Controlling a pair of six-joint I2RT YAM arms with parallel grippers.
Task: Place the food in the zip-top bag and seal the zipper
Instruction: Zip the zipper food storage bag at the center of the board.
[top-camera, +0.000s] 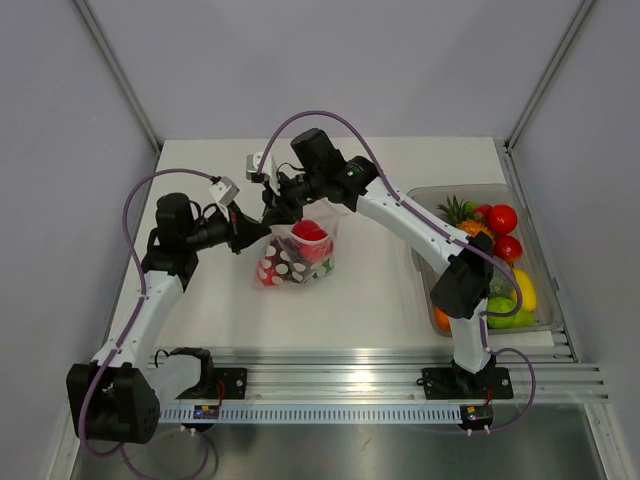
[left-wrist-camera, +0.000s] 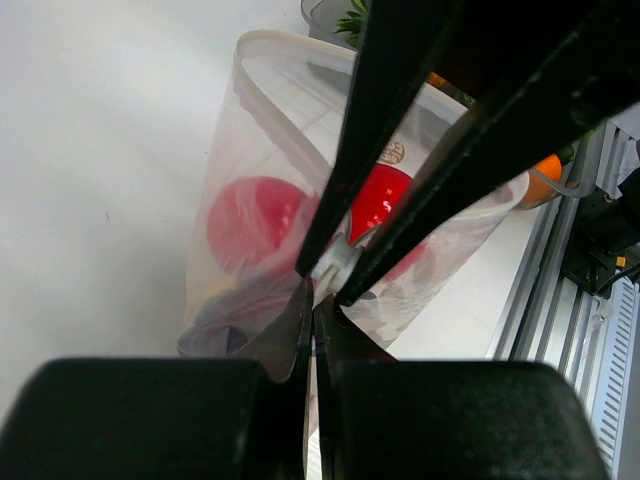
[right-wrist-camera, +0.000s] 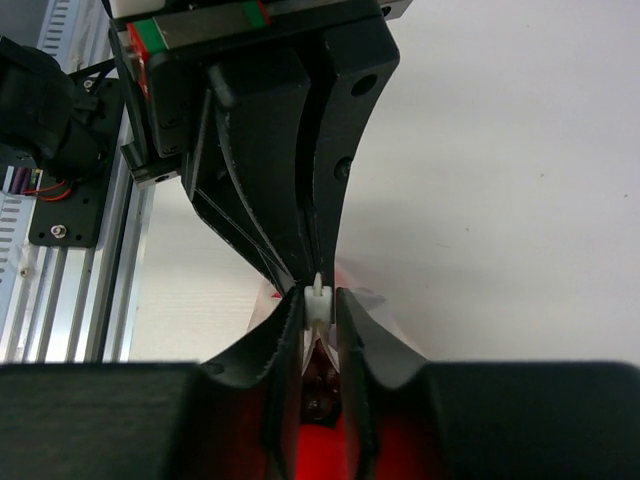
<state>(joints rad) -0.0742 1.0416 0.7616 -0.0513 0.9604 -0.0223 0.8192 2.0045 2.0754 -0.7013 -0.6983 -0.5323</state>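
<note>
The zip-top bag (top-camera: 296, 256), clear with white dots, stands mid-table with food inside: red round pieces (left-wrist-camera: 255, 222) and dark grapes (right-wrist-camera: 322, 395). Its mouth edge is pinched at the left end. My left gripper (left-wrist-camera: 315, 292) is shut on the bag's edge film, in the top view (top-camera: 257, 236) just left of the bag. My right gripper (right-wrist-camera: 318, 302) is shut on the white slider (right-wrist-camera: 317, 298) of the zipper, directly facing the left fingertips. In the left wrist view the slider (left-wrist-camera: 336, 262) sits between the right gripper's black fingers (left-wrist-camera: 375, 130). The rest of the zipper strip (left-wrist-camera: 285, 120) curves open.
A rigid clear tray (top-camera: 424, 196) at the right holds more toy food: red pieces (top-camera: 503, 218), a yellow one (top-camera: 524, 290), green ones (top-camera: 505, 318) and an orange one (top-camera: 441, 320). An aluminium rail (top-camera: 350, 378) runs along the near edge.
</note>
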